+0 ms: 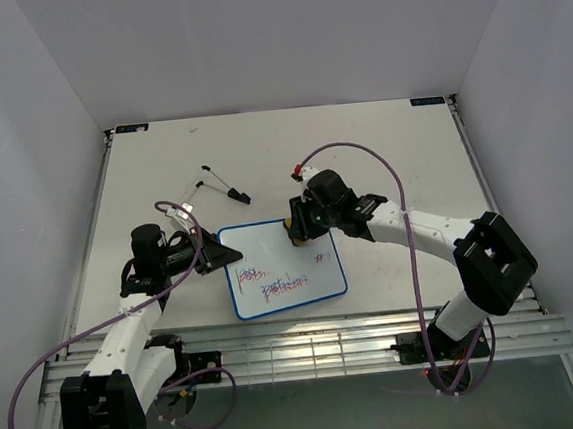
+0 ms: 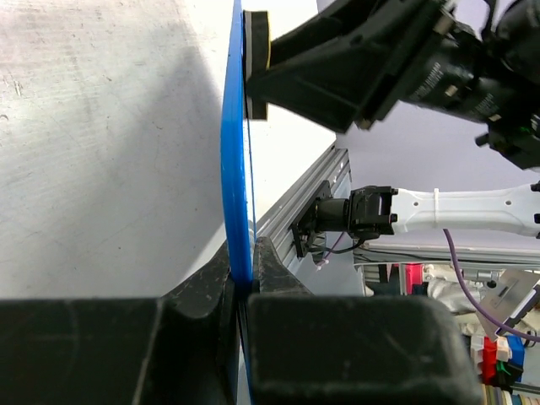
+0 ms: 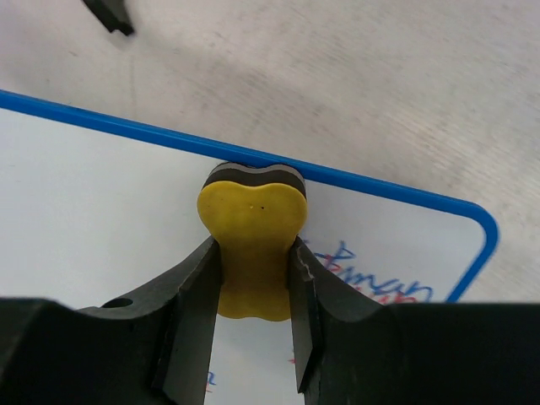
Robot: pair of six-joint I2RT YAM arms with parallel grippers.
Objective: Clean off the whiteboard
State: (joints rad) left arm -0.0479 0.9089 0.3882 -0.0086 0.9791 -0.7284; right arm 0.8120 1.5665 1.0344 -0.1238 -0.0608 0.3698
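Your right gripper (image 3: 253, 257) is closed on the yellow eraser (image 3: 251, 221), with one finger pressing each side of its narrow waist. The dark underside of the eraser rests on the whiteboard (image 1: 274, 248), just inside the far edge of the blue frame (image 3: 126, 128) and near the far right corner. Just beside the eraser, toward that corner, you can see a small piece of blue and red writing (image 3: 371, 283).

Your left gripper (image 2: 242, 283) is clamped on the left edge of the same frame, and the thin blue rim is pinched between both fingers.

The board is held up off the table (image 1: 261, 156), between the two arms and near their bases. On its near half there are red and blue scribbles (image 1: 272, 282).
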